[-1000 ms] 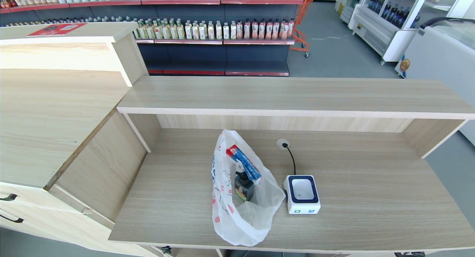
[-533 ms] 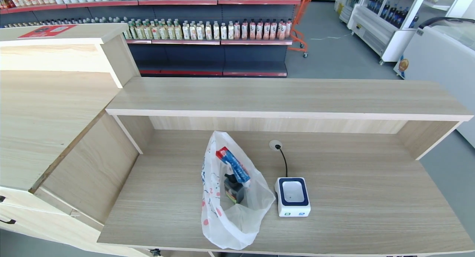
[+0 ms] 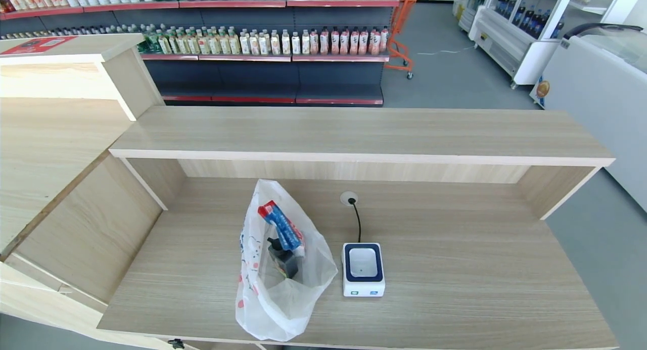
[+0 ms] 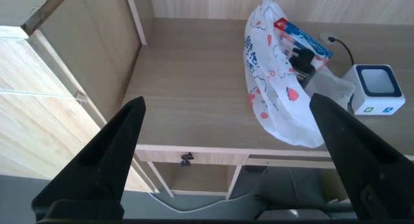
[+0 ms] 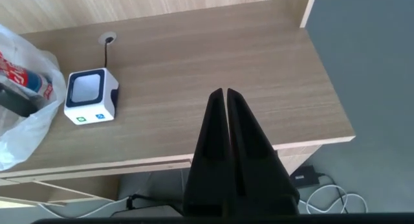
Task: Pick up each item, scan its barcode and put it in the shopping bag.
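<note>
The shopping bag (image 3: pixel 252 294) stands open on the wooden counter (image 3: pixel 455 269), left of centre. It is thin white plastic with red and blue marks. A blue-and-red box (image 3: pixel 280 224) leans inside it, its far end poking above the rim, and a dark bottle (image 3: pixel 284 258) sits just below the box. The print on both is too small to read.

Just beside the bag on its right is the scanner (image 3: pixel 363 269), a white block with a dark-blue frame round its window. Its near face carries two small stickers, one green and one blue, neither legible. A black cable (image 3: pixel 357 219) runs from it to a round port farther back.

The left gripper (image 4: pixel 228 101) is spread wide and holds nothing. It hangs off the near edge of the counter, with the bag farther in and to its right, well apart. The right gripper (image 5: pixel 225 93) has its fingers pressed together, empty, over the near edge on the right side. The scanner and bag lie farther in and to its left, well apart.

Far behind, shelves (image 3: pixel 263 41) hold rows of bottles.
</note>
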### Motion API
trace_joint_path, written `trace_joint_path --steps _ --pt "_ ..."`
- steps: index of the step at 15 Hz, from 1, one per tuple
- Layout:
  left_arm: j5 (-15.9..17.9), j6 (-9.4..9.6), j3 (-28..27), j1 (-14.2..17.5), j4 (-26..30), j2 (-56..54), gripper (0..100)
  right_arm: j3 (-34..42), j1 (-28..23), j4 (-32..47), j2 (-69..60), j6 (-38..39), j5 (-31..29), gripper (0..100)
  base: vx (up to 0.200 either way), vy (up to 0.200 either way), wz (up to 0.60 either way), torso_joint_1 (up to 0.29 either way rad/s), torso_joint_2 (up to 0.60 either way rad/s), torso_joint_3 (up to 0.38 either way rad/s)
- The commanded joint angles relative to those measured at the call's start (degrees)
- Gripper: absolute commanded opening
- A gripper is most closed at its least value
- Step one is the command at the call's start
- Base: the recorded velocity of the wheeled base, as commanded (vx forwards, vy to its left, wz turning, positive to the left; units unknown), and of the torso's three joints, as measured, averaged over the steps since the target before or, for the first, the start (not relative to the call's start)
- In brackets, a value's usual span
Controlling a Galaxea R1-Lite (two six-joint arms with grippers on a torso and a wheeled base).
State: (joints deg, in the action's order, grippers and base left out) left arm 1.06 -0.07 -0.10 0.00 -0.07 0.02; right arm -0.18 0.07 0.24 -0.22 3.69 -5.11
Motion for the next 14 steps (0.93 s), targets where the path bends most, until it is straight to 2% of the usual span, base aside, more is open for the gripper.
trace_joint_path --steps 1,3,14 --pt "-0.01 -0.01 0.01 0.0 -0.01 -0.02 100 0.01 0.01 0.02 0.22 0.0 0.01 0 0.2 0.0 0.0 0.007 0.01 0.007" --pt "-0.01 -0.1 0.01 0.0 -0.01 -0.02 100 0.01 0.01 0.02 0.22 -0.09 0.01 0 0.2 0.0 0.0 -0.007 0.0 0.002" --pt "-0.01 -0.1 0.01 0.0 -0.01 -0.02 100 0.01 0.01 0.02 0.22 0.0 0.01 0 0.0 0.0 0.0 0.0 0.0 0.0"
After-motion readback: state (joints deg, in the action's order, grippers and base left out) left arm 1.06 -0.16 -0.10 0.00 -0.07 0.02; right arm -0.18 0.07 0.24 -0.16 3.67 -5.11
